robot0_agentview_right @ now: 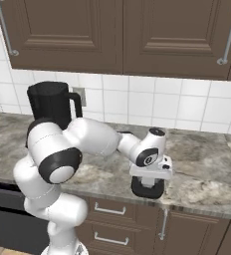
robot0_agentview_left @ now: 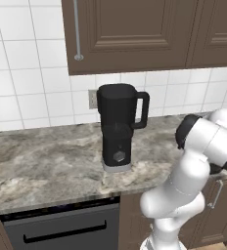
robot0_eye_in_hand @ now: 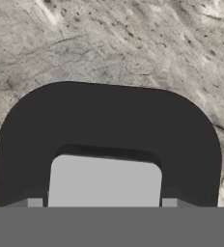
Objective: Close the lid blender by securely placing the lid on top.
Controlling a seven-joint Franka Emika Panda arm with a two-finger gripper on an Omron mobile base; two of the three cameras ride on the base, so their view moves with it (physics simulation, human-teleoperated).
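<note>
The tall black blender (robot0_agentview_left: 118, 127) stands on the counter by the tiled wall, its jar top uncovered and its loop handle on the right; the arm partly covers the blender (robot0_agentview_right: 50, 102) in the right base view. The black lid (robot0_agentview_right: 147, 190) lies flat on the counter near the front edge, well to the right of the blender. My gripper (robot0_agentview_right: 148, 182) points straight down onto it. In the hand view the lid (robot0_eye_in_hand: 109, 120) has a raised grey block in its middle, and my gripper (robot0_eye_in_hand: 102, 202) is open, a fingertip (robot0_eye_in_hand: 35, 202) on each side of that block.
The marbled counter (robot0_agentview_left: 42, 166) runs left and right of the blender. Brown wall cabinets (robot0_agentview_left: 130, 34) hang a short way above the jar. A wall outlet (robot0_agentview_left: 92, 99) sits behind it. Below the counter are a dark appliance front (robot0_agentview_left: 61, 229) and drawers (robot0_agentview_right: 112, 214).
</note>
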